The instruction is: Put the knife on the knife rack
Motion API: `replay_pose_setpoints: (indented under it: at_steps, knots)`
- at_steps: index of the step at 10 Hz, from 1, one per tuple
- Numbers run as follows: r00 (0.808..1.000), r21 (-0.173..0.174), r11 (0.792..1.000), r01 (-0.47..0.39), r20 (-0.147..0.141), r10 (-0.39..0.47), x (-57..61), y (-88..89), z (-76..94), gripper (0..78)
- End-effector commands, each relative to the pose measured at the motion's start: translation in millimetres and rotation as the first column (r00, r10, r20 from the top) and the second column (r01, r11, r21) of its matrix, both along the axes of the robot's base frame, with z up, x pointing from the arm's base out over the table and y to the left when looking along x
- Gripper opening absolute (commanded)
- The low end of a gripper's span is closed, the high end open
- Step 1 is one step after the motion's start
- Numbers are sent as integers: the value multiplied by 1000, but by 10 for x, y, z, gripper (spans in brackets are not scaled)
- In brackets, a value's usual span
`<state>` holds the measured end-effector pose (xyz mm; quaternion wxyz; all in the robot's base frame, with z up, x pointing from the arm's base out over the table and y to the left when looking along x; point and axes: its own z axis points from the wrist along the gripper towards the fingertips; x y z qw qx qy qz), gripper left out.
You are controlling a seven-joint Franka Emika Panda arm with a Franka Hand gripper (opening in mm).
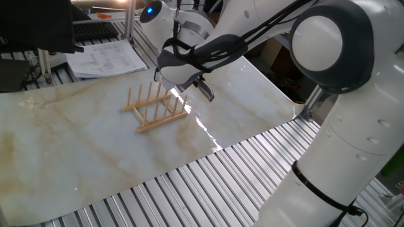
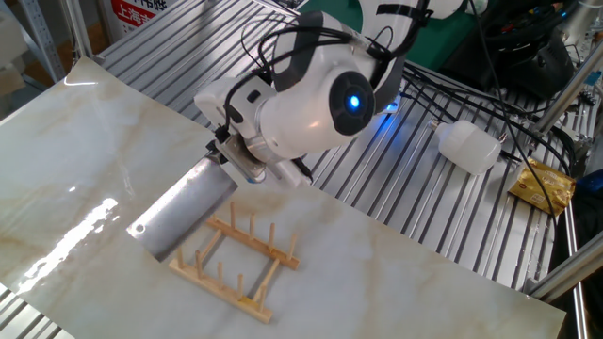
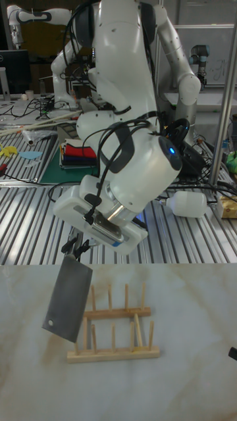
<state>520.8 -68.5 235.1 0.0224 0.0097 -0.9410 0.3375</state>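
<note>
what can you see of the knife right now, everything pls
The knife is a cleaver with a broad rectangular blade of shiny grey steel and a small hole near its far lower corner. Its handle sticks out behind the fingers of the hand, which holds it shut. The blade hangs tilted, in the air, at one end of the knife rack, overlapping its pegs in the tall fixed view. Whether it touches them cannot be told.

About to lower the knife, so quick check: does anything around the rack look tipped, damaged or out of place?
Nothing stands out. The knife rack sits flat on the table with its pegs upright and none visibly broken. The knife hangs blade-down from the claw, tilted, beside one end of the rack and not yet between the pegs.
</note>
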Motion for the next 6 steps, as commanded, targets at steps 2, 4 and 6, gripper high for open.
replay_pose_setpoints:
  at_steps: [2,4,6]
  knots:
    - [1000,-33,999,0,1,0,13,33,22,11]
    - [1000,-53,999,-1,-1,1,13,34,22,11]
    - [1000,-71,997,-4,-1,3,14,34,22,11]
